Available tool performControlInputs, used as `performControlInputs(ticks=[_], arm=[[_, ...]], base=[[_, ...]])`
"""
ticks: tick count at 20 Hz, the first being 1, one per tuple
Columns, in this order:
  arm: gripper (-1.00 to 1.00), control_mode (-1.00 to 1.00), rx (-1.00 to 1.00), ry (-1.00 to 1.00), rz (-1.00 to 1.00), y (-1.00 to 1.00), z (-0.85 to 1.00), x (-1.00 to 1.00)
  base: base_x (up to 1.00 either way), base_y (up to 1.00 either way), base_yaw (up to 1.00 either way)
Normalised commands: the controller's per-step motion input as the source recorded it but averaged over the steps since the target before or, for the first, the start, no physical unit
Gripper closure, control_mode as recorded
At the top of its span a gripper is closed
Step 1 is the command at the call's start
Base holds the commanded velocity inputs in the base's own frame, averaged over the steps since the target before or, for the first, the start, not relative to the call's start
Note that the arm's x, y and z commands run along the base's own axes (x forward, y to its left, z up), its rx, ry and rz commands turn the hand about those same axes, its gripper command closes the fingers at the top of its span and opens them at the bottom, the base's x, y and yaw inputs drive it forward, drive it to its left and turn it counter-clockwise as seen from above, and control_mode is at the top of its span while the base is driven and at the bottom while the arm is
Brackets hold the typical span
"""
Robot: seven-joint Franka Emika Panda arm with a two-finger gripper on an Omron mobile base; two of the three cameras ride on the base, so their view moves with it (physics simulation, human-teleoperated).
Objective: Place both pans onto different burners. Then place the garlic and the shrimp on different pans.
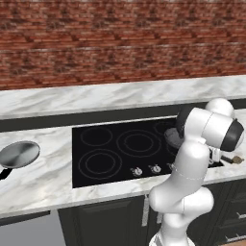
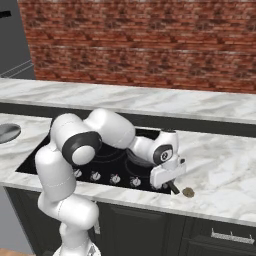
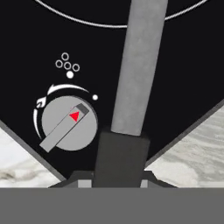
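The tool is clenched on the long handle of the darker grey pan, which sits at the right side of the black glass cooktop. The pan should be kept flat and set in the middle of a burner ring. The shiny silver pan is seen on the marble counter, left of the cooktop. A small tan lump, likely the garlic, lies on the counter just right of the cooktop. The handle looks straight and dull. A round grey knob is seen beside it.
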Motion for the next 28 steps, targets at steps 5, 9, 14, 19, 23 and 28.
performControlInputs(ticks=[5,9,14,19,23,28], arm=[[1.0,-1.0,0.0,0.0,0.0,-0.04,-0.11,0.0],[1.0,-1.0,0.0,0.01,0.0,-0.26,0.0,-0.08],[1.0,-1.0,0.0,0.02,0.0,-0.26,0.0,-0.22],[1.0,-1.0,0.0,0.03,0.0,-0.02,-0.02,-0.15],[1.0,-1.0,0.0,0.01,0.0,0.04,-0.03,-0.01],[-1.0,-1.0,0.0,0.03,0.0,0.05,0.0,0.0]], base=[[0.0,0.0,0.0],[0.0,0.0,0.0],[0.0,0.0,0.0],[0.0,0.0,0.0],[0.0,0.0,0.0],[0.0,0.0,0.0]])
